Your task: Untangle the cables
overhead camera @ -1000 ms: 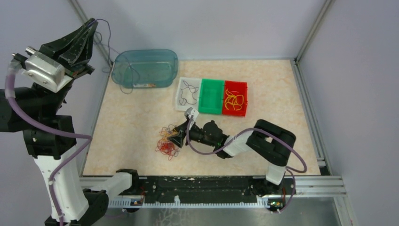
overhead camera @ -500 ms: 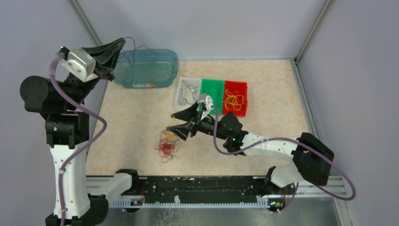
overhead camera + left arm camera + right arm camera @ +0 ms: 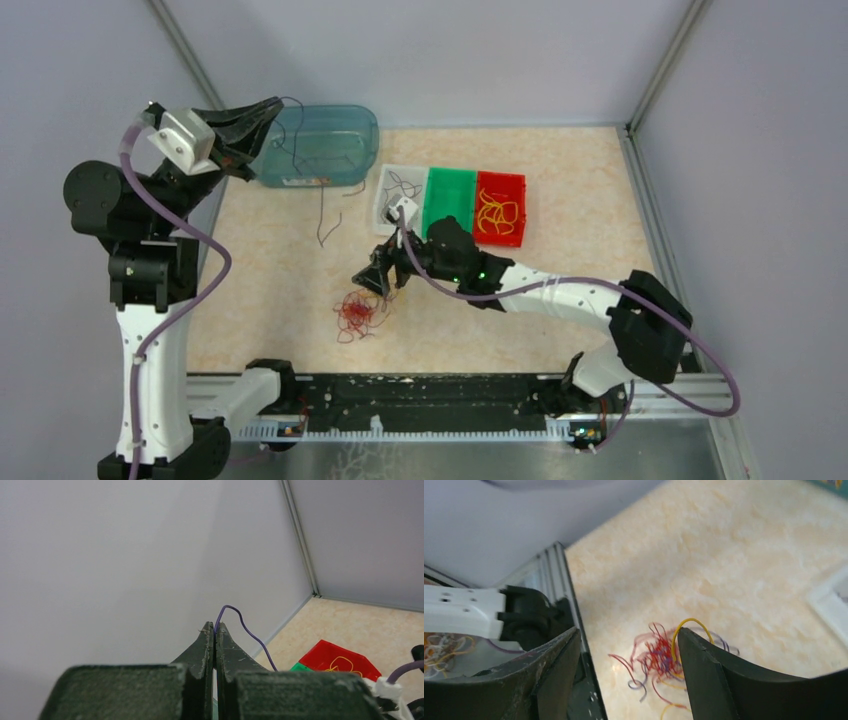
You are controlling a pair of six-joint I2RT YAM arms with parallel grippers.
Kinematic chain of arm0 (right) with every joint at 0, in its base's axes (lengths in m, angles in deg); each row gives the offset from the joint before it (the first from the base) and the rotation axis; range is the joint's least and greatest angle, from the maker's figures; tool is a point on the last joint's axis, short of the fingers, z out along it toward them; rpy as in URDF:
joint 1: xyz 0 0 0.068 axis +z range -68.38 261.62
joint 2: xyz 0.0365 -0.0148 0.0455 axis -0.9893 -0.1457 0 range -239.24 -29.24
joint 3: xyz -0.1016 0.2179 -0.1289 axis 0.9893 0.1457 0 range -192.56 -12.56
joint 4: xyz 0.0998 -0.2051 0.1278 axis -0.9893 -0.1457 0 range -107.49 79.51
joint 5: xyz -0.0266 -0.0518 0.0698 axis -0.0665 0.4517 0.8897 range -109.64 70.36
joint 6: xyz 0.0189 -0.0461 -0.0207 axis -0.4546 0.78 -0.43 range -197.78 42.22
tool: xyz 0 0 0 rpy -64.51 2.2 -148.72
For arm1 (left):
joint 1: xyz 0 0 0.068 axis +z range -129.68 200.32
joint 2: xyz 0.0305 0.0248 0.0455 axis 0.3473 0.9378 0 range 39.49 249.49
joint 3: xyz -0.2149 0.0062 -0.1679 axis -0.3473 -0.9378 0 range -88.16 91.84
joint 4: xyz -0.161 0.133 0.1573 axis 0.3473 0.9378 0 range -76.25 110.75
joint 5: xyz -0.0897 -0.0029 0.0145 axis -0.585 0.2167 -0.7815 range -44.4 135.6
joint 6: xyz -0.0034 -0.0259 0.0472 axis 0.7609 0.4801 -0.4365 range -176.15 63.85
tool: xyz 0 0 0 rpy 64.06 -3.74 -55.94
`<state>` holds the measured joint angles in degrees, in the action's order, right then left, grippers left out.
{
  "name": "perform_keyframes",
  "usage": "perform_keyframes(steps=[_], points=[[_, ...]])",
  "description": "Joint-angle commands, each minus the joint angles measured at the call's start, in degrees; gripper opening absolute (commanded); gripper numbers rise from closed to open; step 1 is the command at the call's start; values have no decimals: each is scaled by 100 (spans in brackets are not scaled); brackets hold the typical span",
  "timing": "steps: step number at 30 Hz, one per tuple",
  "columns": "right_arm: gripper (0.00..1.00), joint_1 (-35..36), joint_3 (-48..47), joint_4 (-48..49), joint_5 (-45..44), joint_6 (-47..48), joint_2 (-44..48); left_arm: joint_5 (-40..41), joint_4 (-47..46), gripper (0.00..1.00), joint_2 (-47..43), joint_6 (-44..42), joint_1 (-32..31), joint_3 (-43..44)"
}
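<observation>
A tangle of thin red, purple and yellow cables [image 3: 355, 312] lies on the table; it also shows in the right wrist view [image 3: 658, 659]. My right gripper [image 3: 374, 281] is open just above and right of the tangle, its jaws wide apart [image 3: 628, 632]. A yellow cable loop [image 3: 690, 623] rests against its right finger. My left gripper [image 3: 272, 105] is raised high at the left by the teal tub and shut on a thin dark purple cable [image 3: 235, 614]. That cable hangs down over the table [image 3: 322, 225].
A teal tub [image 3: 340, 122] stands at the back left. A white tray [image 3: 382, 214] with dark cables, a green tray [image 3: 450, 205] and a red tray [image 3: 515, 185] with yellow cables sit side by side behind the right arm. Metal frame rails edge the table.
My left gripper has swung right and down towards the tub, and its purple cable now dangles free over the table. My right gripper has shifted above the tangle, which has settled smaller.
</observation>
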<state>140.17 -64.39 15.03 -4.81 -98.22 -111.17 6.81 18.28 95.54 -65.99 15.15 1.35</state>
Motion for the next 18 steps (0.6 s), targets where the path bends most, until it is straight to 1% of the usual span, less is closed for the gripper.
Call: perform_keyframes(steps=[1, 2, 4, 10, 11, 12, 15, 18], points=[[72, -50, -722, -2423, -608, 292, -268, -158, -175, 0, -80, 65, -25, -121], [72, -47, -836, -2905, -792, 374, -297, -170, -177, 0, -83, 63, -21, -133], [72, -53, -1035, -3531, -1068, 455, -314, -213, -172, 0, -78, 79, -21, -152], [72, -135, -1511, -4912, -1583, 535, -245, -243, -200, 0, -66, 107, -23, -167], [72, -151, -1432, -4879, -1659, 572, -127, -252, -219, 0, -61, 119, -20, -171], [72, -183, -1250, -4614, -1647, 596, 70, -259, -242, 0, -67, 161, -27, -171], [72, -411, -512, -3309, -1217, 634, 1075, -312, -251, 0, -49, 280, -28, -186], [73, -530, -8, -2043, -1072, 984, 1855, -380, -170, 0, -34, 383, -27, -232]])
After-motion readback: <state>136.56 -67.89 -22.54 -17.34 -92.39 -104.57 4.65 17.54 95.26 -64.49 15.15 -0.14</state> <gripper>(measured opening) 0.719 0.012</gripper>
